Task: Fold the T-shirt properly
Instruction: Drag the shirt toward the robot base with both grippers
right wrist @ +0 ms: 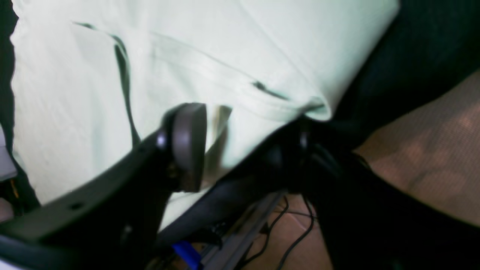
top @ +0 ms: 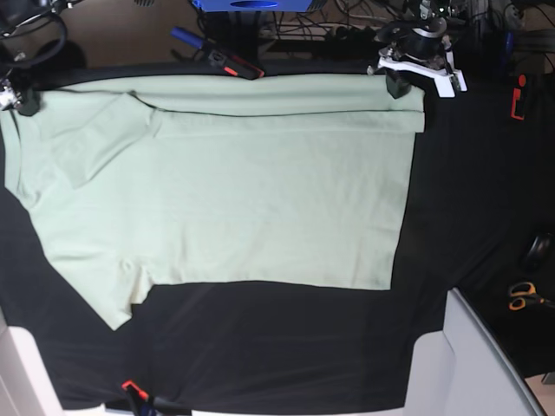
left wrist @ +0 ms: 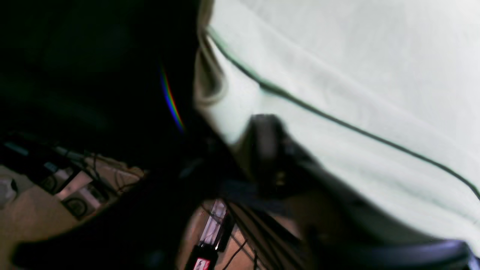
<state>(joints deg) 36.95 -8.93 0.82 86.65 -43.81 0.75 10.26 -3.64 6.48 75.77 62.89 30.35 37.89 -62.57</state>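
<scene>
1. Fingers [right wrist: 185, 146] on my R gripper [right wrist: 240, 150] stand apart: one grey pad on the shirt [top: 234, 191], the other jaw dark w/ the shirt edge over it; no cloth pinched between them.
2. L gripper [left wrist: 262, 150]: view blurred, one dark finger at the shirt edge, can't tell if jaws are apart or together.
3. Base view: L gripper [top: 416, 65] at the shirt's far right corner; R gripper [top: 17, 97] at the far left corner, by the sleeve.
4. Shirt lies flat on the black cloth [top: 468, 191], spread sideways, sleeves left, hem right.
5. Far long edge is folded over onto the body as a narrow strip running the full length.
6. Near sleeve sticks out bottom-left; far sleeve lies folded in on the body.
7. Scissors [top: 523, 295] w/ orange handles lie well apart at the right edge of the cloth.
</scene>
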